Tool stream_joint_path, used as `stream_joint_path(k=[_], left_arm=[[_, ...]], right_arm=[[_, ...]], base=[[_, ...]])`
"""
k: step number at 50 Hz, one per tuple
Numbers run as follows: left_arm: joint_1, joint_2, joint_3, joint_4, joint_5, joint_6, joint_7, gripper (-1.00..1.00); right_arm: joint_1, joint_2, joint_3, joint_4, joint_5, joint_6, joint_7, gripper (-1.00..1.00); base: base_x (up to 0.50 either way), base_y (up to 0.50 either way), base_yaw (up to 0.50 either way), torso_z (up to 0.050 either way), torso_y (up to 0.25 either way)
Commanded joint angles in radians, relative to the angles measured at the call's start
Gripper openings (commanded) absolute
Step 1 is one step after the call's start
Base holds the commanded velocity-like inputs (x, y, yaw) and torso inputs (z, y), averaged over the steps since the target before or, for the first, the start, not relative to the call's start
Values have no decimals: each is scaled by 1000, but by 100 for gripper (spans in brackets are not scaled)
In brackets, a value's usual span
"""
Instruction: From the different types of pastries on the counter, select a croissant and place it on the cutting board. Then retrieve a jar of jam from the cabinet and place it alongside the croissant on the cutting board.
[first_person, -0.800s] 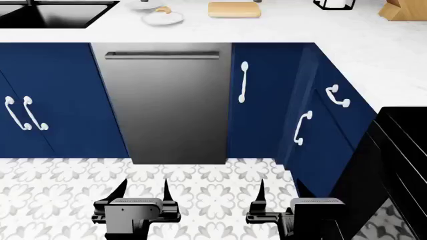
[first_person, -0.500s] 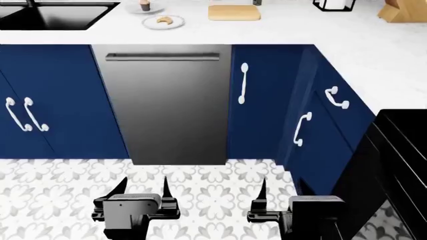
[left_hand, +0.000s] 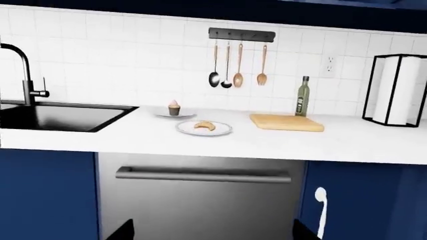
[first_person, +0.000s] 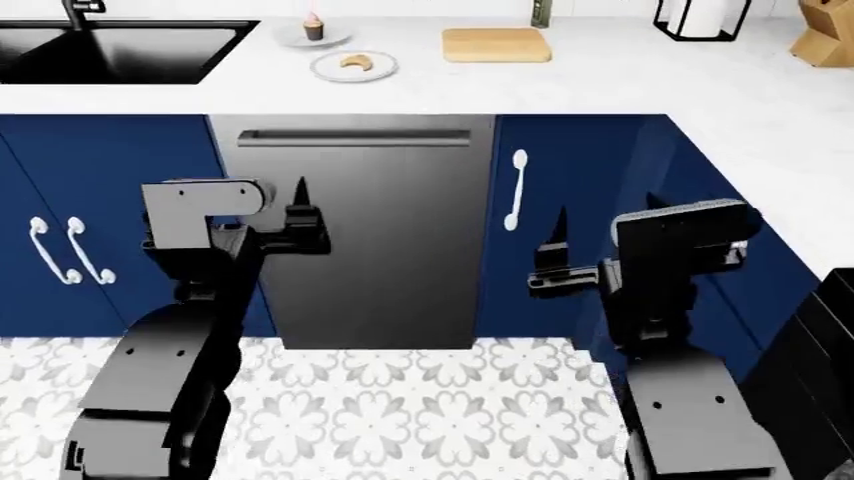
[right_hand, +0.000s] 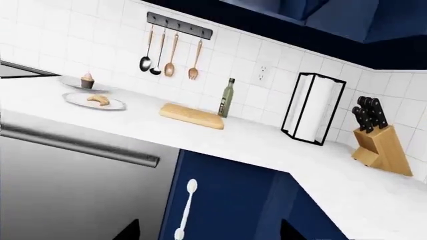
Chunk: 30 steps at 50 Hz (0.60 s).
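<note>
Both the left gripper (first_person: 302, 214) and right gripper (first_person: 561, 255) hang open, empty, below the table (first_person: 641, 85). Reaching for the croissant (first_person: 355, 63) could clip the cupcake (first_person: 314, 27) just behind it.

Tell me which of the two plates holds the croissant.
The front plate, nearer the counter edge, holds the croissant. The back plate, closer to the wall, holds a pink-frosted cupcake.

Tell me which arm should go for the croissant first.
Probably the left. In the head view the croissant on its plate lies nearly straight beyond the left pincer, while the right pincer sits farther across, past the cutting board.
</note>
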<state>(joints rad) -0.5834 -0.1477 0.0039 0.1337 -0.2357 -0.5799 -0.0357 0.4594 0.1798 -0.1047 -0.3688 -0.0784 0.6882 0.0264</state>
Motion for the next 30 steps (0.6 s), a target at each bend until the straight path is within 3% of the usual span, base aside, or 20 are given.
stream_joint_path(k=[1, 3, 30], left_arm=[[-203, -26, -6, -11, -44, -150, -5, 100], [-211, -26, -11, -22, -41, -147, -13, 100], [-331, -33, -14, -140, -75, -197, -12, 100]], right_arm=[[194, 37, -16, -59, 0, 198, -52, 100], [202, 35, -18, -56, 7, 209, -60, 100], [281, 59, -45, -27, 9, 225, -67, 100]], base=[[500, 0, 0, 50, 0], [500, 0, 0, 49, 0], [500, 63, 0, 0, 0]])
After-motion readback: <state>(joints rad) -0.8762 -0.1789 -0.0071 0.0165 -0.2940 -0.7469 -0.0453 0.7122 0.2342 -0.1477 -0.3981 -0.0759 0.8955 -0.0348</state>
